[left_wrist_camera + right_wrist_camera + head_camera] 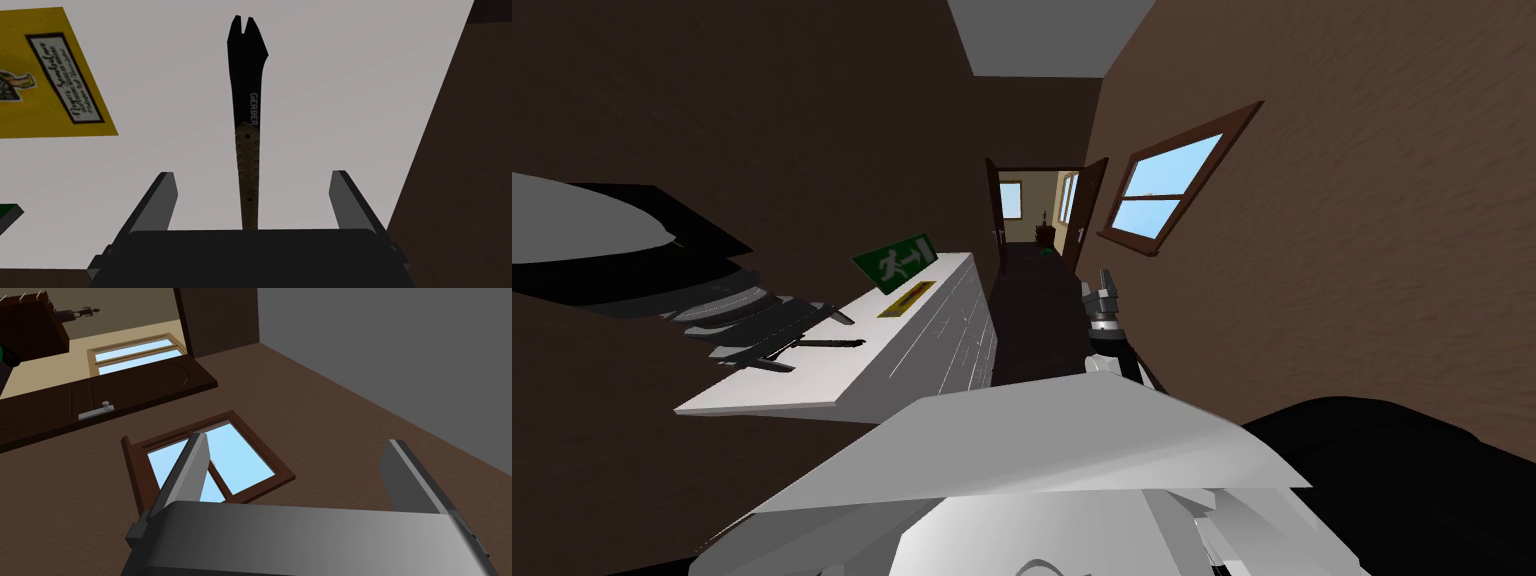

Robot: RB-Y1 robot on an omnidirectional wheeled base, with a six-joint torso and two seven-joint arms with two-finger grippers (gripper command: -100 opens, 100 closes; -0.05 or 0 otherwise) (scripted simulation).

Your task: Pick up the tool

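Fingers of the left gripper (253,174) stand wide apart, one on each side of a long flat tool with a black forked head and a tan dimpled handle (247,125), which touches neither. The tool lies on the white cabinet top (350,100), handle toward the gripper's body, forked end pointing away. A yellow printed card (50,75) lies well apart. The right gripper (297,440), raised beside the cabinet, is also spread.
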